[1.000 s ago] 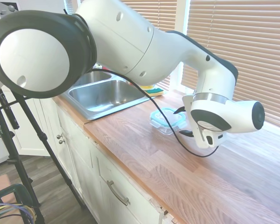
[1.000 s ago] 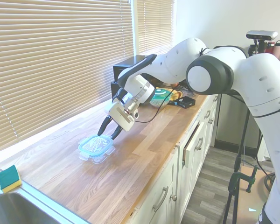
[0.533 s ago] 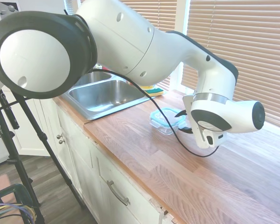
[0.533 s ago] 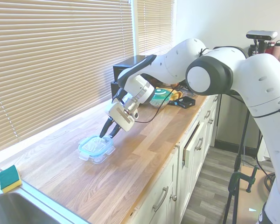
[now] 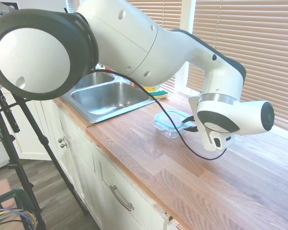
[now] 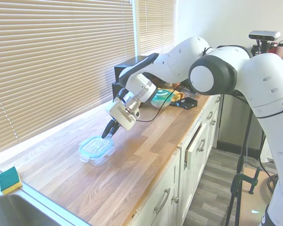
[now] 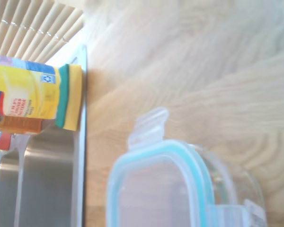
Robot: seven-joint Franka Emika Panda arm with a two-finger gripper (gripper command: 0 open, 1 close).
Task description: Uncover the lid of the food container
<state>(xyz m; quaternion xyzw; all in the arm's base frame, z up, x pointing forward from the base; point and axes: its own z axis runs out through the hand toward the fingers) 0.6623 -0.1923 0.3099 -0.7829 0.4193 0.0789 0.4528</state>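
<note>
**Lid grasp at the container's arm-side edge: lift-off pending**

Position: the food container (image 6: pixel 97 153) sits on the wooden countertop (image 6: pixel 146 155), well apart from the sink (image 5: pixel 108 98) and the sponge (image 6: pixel 9 180). The lid (image 6: pixel 95 145) is on the bowl but appears tilted, its arm-side edge raised; in the wrist view the teal rim looks offset from the glass wall (image 7: pixel 236 184), though blur limits certainty.

End effector: the gripper (image 6: pixel 109 131) is at the lid's arm-side edge with its fingers drawn close together. They look clenched on the rim or tab there; the contact itself is too small to confirm.

Judgement for this step:
- Lift slowly and nearly straight up. The glass bowl is light and may ride up with the lid if any clip tab (image 7: pixel 149 126) is engaged.
- A thin edge pinch can slip, so keep the lid's tilt modest.
- Once clear, carry the lid sideways to bare countertop beside the bowl.

Other: a yellow-labelled canister (image 7: pixel 21 99) stands by the sink, clear of the work.
</note>
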